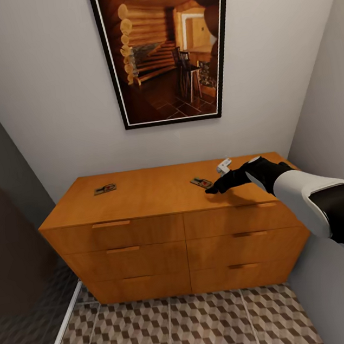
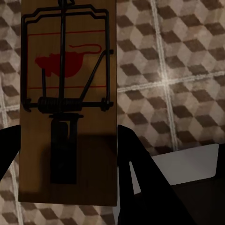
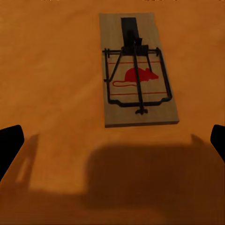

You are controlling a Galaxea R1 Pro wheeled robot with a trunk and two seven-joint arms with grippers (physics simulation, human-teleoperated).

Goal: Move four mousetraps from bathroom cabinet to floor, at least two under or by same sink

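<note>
My left tool (image 2: 70, 154) is clamped on a mousetrap (image 2: 68, 101), its dark fingers (image 2: 140, 178) pressing both long sides of the board, with the bathroom floor (image 2: 178, 70) behind it. On the cabinet (image 1: 142, 190), a second trap (image 1: 105, 189) lies near the top's left back corner. A third trap (image 1: 201, 182) lies right of centre, just ahead of my right tool (image 3: 112, 140), whose fingers are spread wide above the top.

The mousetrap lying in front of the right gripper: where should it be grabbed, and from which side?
Probably by the long edges of the mousetrap, from above: it lies flat on the cabinet, its spring and bar sit along the middle, and the open right gripper already faces it end-on.
</note>
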